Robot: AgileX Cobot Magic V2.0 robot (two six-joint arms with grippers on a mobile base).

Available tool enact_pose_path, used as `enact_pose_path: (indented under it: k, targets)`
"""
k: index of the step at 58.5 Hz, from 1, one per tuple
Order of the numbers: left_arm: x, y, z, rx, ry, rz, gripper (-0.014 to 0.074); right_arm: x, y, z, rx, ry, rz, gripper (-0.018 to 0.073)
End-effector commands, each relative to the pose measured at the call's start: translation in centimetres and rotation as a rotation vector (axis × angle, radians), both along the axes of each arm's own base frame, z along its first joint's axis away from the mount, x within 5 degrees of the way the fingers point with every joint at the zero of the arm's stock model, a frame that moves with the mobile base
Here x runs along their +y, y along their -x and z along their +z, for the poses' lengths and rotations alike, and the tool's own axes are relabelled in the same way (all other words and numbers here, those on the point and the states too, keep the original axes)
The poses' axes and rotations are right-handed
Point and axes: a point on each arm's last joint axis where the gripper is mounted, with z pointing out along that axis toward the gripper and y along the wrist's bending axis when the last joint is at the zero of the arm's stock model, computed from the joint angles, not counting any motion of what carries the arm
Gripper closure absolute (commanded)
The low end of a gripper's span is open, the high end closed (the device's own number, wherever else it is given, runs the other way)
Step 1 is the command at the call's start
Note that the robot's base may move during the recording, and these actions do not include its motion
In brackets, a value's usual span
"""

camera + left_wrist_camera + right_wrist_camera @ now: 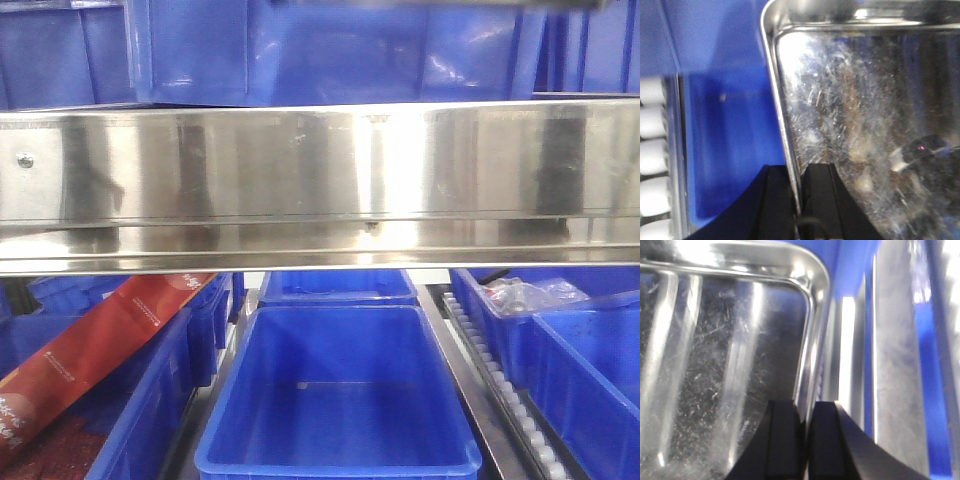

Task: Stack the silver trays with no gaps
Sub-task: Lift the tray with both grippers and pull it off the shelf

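Observation:
In the left wrist view, a silver tray with a scratched, shiny floor fills the right side. Its left rim runs down from a rounded corner into my left gripper, whose black fingers are shut on that rim. The right wrist view shows a silver tray on the left. Its right rim curves down from a rounded corner into my right gripper, which is shut on it. I cannot tell whether both views show one tray. A blurred edge of a tray shows at the very top of the front view.
A broad mirror-like steel rail spans the front view, with blue bins above it. Below it stand a deep blue bin, a red package in a left bin, and a roller track. White rollers and a blue bin lie left of the tray.

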Motion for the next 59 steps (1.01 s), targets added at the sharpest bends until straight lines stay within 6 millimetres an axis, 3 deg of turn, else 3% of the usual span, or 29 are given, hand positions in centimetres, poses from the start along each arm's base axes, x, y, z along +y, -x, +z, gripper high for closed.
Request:
enact_pose_path:
  k: [1,23,38,59]
  targets:
    - [1.0,1.0,3.0,-0.114,0.023,-0.009,0.0621,-0.2,1.1,2.0,-0.079,0.041,0.017,0.0638]
    - [1.2,1.0,5.6,-0.322,0.089,-0.028,0.0621,-0.4,2.3,6.1,-0.372,0.024,-0.013,0.0638]
    - [0.9,0.7,6.7,-0.441,0.144,-0.053,0.0622,-0.4,2.2,6.5,-0.416,0.019,-0.019,0.0638]
    - [0.9,0.7,6.6,-0.436,0.140,-0.051,0.0622,-0.4,2.2,6.5,-0.416,0.019,-0.019,0.0638]
